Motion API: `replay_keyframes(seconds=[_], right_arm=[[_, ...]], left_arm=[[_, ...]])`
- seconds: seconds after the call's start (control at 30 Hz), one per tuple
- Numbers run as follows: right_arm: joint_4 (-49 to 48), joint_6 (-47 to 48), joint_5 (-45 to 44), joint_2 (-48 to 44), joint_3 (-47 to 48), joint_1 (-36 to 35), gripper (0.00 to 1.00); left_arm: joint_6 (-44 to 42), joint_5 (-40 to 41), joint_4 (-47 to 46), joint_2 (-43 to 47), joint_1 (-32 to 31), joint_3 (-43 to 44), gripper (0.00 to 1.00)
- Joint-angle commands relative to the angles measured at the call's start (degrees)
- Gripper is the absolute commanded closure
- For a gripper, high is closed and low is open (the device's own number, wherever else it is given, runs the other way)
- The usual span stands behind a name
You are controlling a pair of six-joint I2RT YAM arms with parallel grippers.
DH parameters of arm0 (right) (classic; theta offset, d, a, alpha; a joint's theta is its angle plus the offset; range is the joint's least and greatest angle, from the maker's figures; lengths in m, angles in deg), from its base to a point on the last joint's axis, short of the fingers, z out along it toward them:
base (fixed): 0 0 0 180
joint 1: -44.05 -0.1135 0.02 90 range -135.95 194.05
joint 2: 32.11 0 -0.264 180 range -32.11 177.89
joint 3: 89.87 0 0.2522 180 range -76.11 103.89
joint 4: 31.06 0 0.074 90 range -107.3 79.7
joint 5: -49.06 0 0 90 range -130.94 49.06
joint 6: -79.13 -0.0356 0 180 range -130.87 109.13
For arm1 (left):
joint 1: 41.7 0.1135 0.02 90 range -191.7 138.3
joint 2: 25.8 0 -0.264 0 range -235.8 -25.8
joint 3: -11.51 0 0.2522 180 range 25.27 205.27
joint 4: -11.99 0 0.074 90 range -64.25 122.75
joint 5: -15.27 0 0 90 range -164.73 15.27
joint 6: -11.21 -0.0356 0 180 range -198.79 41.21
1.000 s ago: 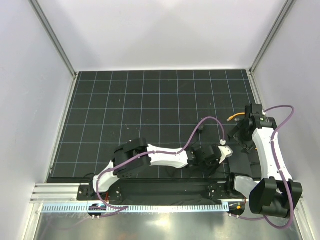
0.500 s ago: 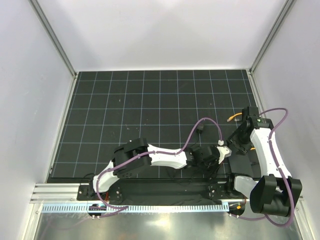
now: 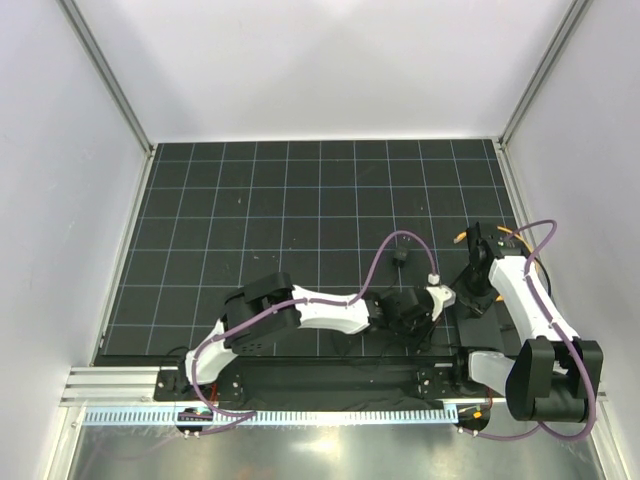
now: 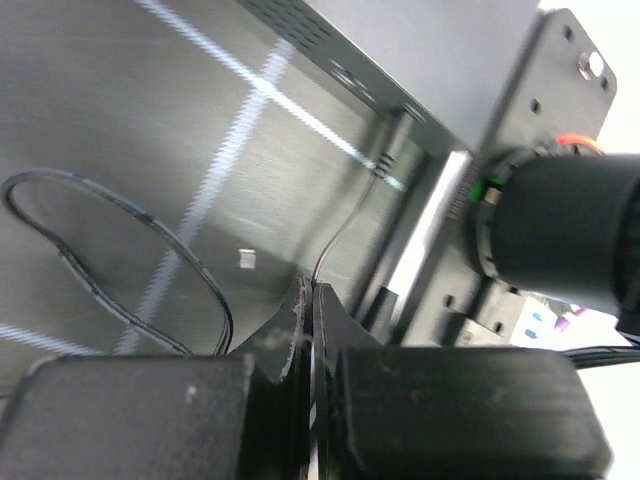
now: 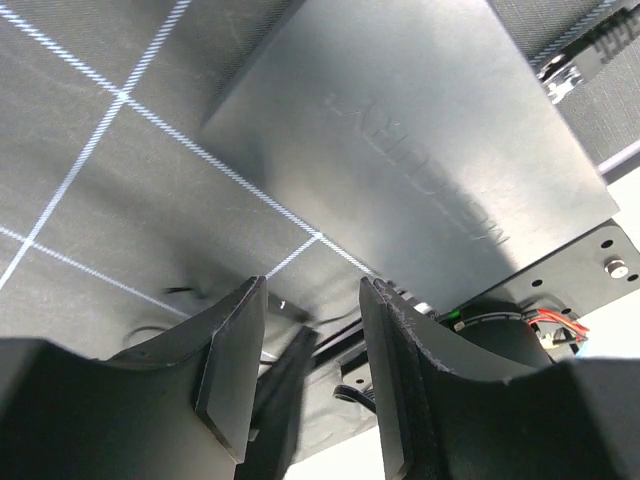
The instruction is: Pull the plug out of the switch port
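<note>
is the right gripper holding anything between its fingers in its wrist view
No, the right gripper has its fingers apart, and the gridded mat shows through the gap between them.

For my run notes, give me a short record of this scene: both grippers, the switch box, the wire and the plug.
Left gripper: shut, with the thin black wire at its tips
Right gripper: open, nothing between the jaws
Switch box: flat on the mat, just ahead of the right gripper
Wire: runs from the left tips to the box edge
Plug: looks seated, too small to be sure
</note>
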Motion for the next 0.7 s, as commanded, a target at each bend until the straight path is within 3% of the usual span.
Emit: replay_keyframes(seconds=[0.0, 0.3, 0.67], right_arm=[[-0.9, -1.5, -2.5, 1.6, 1.1, -0.3, 0.5], [-4.2, 1.3, 0.3, 6.2, 0.6, -1.9, 0.48], [-2.0, -0.8, -8.3, 10.9, 2.7, -4.8, 0.49]], left_arm=[[1.5, 1.6, 0.1, 2.3, 3.2, -1.2, 1.0], [0.9, -0.1, 0.1, 1.3, 4.0, 0.3, 1.0], [1.8, -0.5, -1.9, 2.4, 6.0, -1.2, 1.0]])
